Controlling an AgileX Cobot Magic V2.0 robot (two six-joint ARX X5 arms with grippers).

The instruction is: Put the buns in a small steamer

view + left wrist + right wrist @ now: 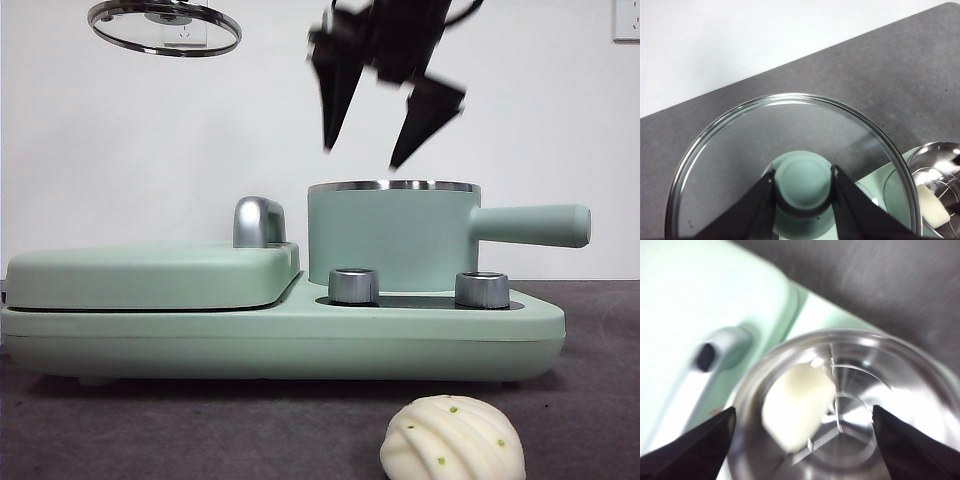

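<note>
Your right gripper [365, 155] hangs just above the open steamer [392, 235], its two black jaws spread wide with nothing between them; in the right wrist view the jaws [800, 440] sit far apart on either side of the pot's steel rim. Inside the steamer [850, 405] lies the smooth bun [797, 407], resting against one side of the steel interior, though that view is blurred. The left wrist view confirms it: a corner of the same bun [932, 210] shows in the pot [935, 165] beside a wire rack. Your left gripper [802, 187] is clamped on the green knob [802, 180] of the glass lid [730, 150], held up in the air; from the front, the lid [165, 25] floats high at the upper left, well apart from the pot. The pleated bun [452, 440], with small green specks, sits on the dark table [150, 430] in front of the appliance, near the camera and outside the steamer. The pot stands on the mint base [280, 335] behind two steel dials [353, 285], its handle [530, 225] pointing right, with the flat griddle lid [150, 275] shut to its left. You will find no brand, label or readable writing on anything in view.
</note>
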